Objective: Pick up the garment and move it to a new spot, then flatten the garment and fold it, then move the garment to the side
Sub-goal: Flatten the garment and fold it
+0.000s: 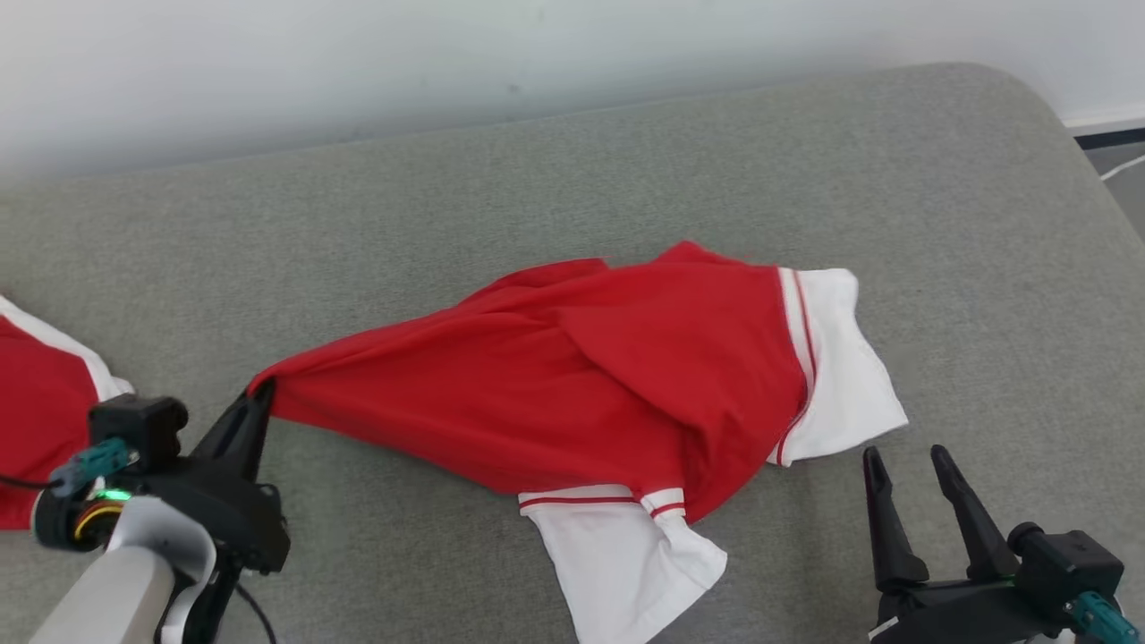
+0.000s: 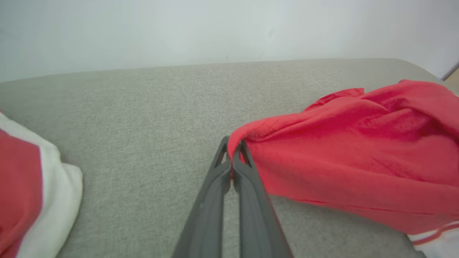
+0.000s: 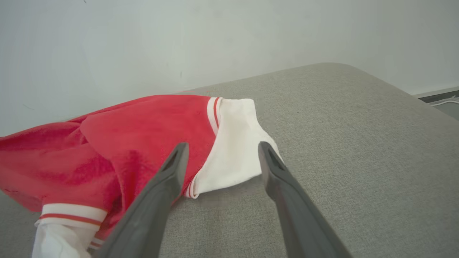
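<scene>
A red shirt with white, red-striped sleeves (image 1: 572,385) lies crumpled mid-way across a grey, cloth-like table top (image 1: 626,161), reaching from eight o'clock to three o'clock in the head view. At eight o'clock the left gripper (image 1: 259,394) has its two dark fingers pinched tight on the shirt's red corner, which pulls to a point. At five o'clock the right gripper (image 1: 903,461) stands spread wide and empty, just beside a white sleeve. A second red-and-white cloth (image 1: 36,402) lies at nine o'clock. By my reading only the pickup grasp is made; moving, flattening, folding and setting aside remain.
</scene>
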Controlling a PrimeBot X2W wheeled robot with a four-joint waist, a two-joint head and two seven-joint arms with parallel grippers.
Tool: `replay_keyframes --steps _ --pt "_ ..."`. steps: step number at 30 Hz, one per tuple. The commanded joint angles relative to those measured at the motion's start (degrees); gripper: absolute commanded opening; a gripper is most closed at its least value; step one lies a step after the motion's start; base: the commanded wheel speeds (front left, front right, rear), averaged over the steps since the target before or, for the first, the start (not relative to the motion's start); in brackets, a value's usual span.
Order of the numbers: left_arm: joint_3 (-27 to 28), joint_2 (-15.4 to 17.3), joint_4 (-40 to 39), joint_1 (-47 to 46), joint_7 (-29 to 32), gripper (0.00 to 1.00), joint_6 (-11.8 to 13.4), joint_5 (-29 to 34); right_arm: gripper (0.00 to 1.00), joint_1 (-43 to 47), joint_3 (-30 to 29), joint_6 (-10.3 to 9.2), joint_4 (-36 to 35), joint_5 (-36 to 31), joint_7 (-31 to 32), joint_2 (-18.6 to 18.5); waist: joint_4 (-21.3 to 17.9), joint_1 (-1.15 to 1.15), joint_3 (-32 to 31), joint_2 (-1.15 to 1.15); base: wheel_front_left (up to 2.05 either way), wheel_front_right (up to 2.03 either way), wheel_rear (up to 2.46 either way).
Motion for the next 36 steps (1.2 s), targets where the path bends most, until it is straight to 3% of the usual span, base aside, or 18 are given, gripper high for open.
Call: replay_keyframes --steps 1,2,10,17,21,22,23,29,36 --pt "1.02 1.67 -2.82 2.87 0.55 0.0 1.73 -0.43 1.0 0.02 -0.61 0.02 -0.03 0.11 0.19 -0.55 1.37 0.0 0.17 0.0 0.0 0.0 0.0" --pt "2.29 2.89 -5.89 5.0 0.81 0.0 3.49 -1.02 1.0 -0.11 -1.1 0.02 0.02 0.23 0.34 -0.68 1.87 0.0 0.26 0.0 0.0 0.0 0.0" --pt "7.3 6.33 -14.35 14.36 0.3 0.0 10.04 -2.9 1.0 -0.95 -2.65 0.02 1.04 0.63 1.07 -1.7 3.06 0.0 0.74 0.0 0.0 0.0 0.0" --pt "9.9 6.96 -16.35 19.86 -1.42 0.0 12.88 -4.31 1.0 -1.38 -3.57 0.02 2.2 0.48 0.71 -2.18 3.58 0.0 0.72 0.0 0.0 0.0 0.0" --pt "10.12 5.81 -15.46 21.54 -2.32 0.0 12.58 -5.68 1.0 -1.81 -3.92 0.02 3.23 0.14 0.5 -2.04 3.93 0.0 0.13 0.0 0.0 0.0 0.0" --pt "10.25 5.2 -15.24 21.81 -2.77 0.17 12.73 -5.87 1.0 -1.9 -3.99 0.02 3.42 0.11 0.43 -2.03 3.99 0.0 -0.07 0.0 0.0 0.0 0.0" --pt "10.09 4.94 -14.94 22.08 -3.17 1.0 12.93 -5.51 1.0 -2.07 -4.01 0.02 3.65 0.13 0.41 -2.01 4.0 0.0 -0.36 0.0 0.0 0.0 0.0" --pt "10.62 2.53 -13.88 23.56 -7.06 1.0 15.26 -4.51 1.0 -2.35 -4.45 0.02 4.12 -0.12 0.19 -2.33 4.23 0.0 -2.45 0.0 0.0 0.0 0.0" --pt "10.83 1.87 -16.49 23.82 -11.35 1.0 18.24 -0.5 1.0 -2.49 -5.28 0.02 2.89 -0.71 0.35 -2.45 4.99 0.0 -4.96 0.0 0.0 0.0 0.0"
